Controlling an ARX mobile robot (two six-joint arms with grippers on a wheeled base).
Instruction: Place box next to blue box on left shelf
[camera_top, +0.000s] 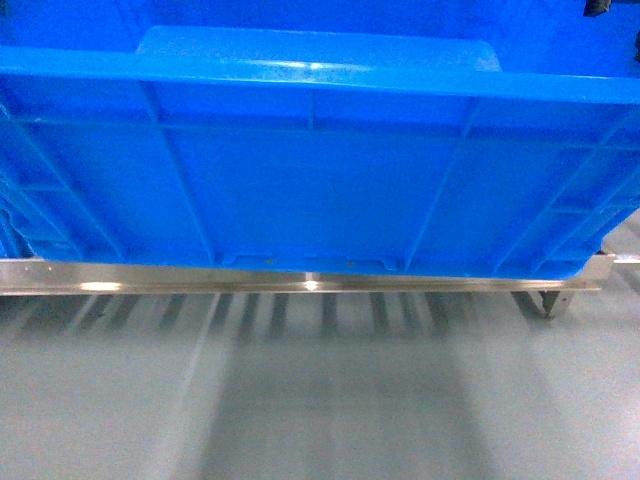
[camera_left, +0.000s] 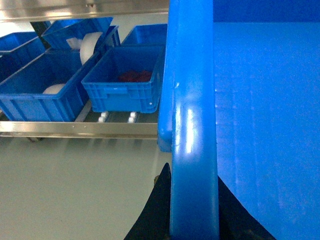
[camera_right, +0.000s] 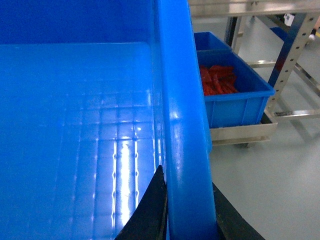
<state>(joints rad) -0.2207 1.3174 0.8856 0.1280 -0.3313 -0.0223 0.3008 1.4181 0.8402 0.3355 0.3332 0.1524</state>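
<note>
The box (camera_top: 320, 170) hangs between both grippers, its lower edge level with the left shelf (camera_top: 300, 278) rail; left gripper (camera_left: 194, 210) and right gripper (camera_right: 189, 210) each clamp a side rim, fingers (camera_left: 155, 210) straddling it; beyond the left fingers sits a neighbouring crate (camera_left: 122, 87), so a skewed push could strike it or catch the rail.

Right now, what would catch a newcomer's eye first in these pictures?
The big blue box fills the head view, sitting at the silver front rail of the left shelf. Each pincer, left and right, clamps a side rim of it. Beyond the left rim sit smaller blue bins, one holding something red.
</note>
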